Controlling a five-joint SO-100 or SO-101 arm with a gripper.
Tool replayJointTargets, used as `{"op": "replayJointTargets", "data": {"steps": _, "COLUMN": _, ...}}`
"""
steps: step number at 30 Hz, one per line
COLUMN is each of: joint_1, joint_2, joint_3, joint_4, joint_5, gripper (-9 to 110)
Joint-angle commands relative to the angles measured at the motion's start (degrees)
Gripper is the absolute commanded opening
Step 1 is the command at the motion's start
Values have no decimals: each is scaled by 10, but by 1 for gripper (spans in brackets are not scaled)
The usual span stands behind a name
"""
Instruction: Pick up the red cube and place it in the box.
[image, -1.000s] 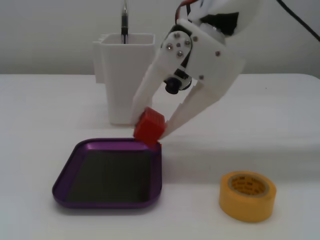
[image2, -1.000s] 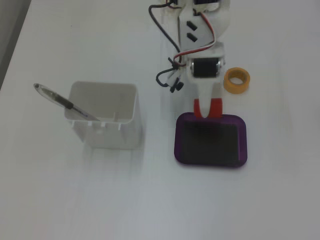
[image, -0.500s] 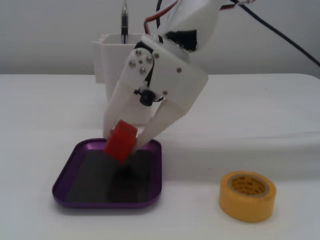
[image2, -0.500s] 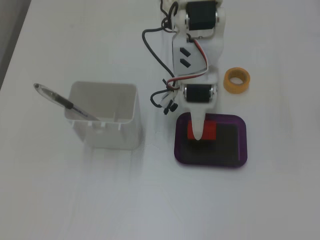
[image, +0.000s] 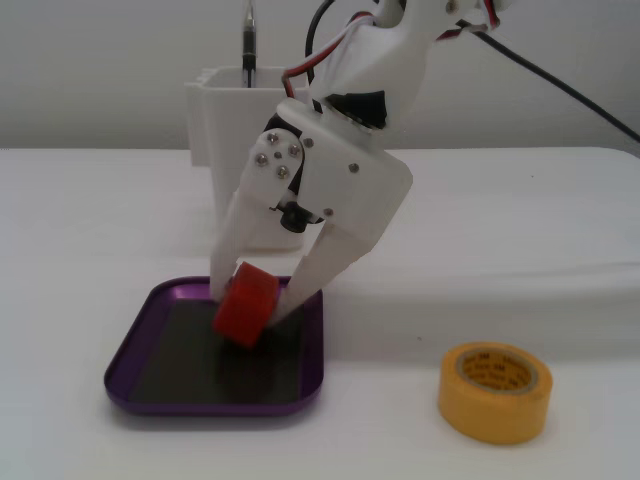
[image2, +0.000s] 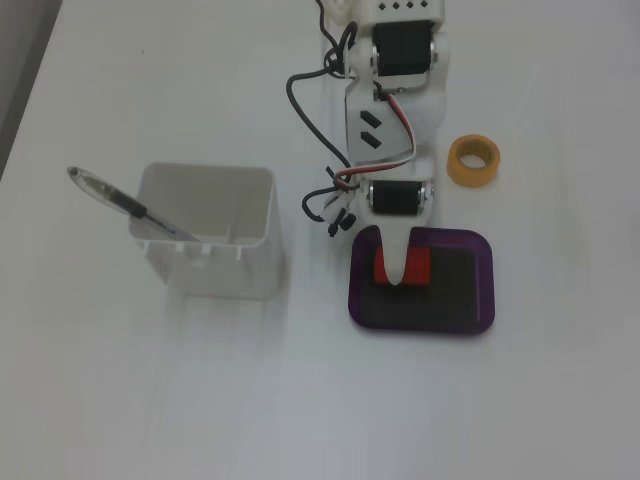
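red cube (image2: 381, 268): middle hidden by gripper (image2: 405, 272) | arm base: cut off at top

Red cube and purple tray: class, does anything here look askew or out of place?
The red cube sits tilted between the gripper fingers, over the box, not lying flat. Nothing looks spilled or damaged.

Bright red cube (image: 244, 305), metallic purple box (image: 140, 325) with dark bottom, white gripper (image: 249, 306) with black motor housing, yellow tape roll (image: 494, 391), white container (image2: 212, 240), black-and-silver pen (image2: 120, 202), white table (image2: 150, 400).
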Motion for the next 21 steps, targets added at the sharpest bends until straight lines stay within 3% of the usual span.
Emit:
{"op": "replayJointTargets", "data": {"steps": 1, "joint_1": 1, "joint_2": 15, "joint_3": -42, "joint_4": 34, "joint_5": 2, "gripper": 8}}
{"op": "replayJointTargets", "data": {"steps": 6, "joint_1": 2, "joint_2": 15, "joint_3": -98, "joint_4": 141, "joint_5": 9, "gripper": 18}}
{"op": "replayJointTargets", "data": {"steps": 14, "joint_1": 0, "joint_2": 27, "joint_3": -271, "joint_4": 343, "joint_5": 10, "gripper": 18}}
{"op": "replayJointTargets", "data": {"steps": 21, "joint_1": -9, "joint_2": 143, "joint_3": -357, "joint_4": 556, "joint_5": 4, "gripper": 18}}
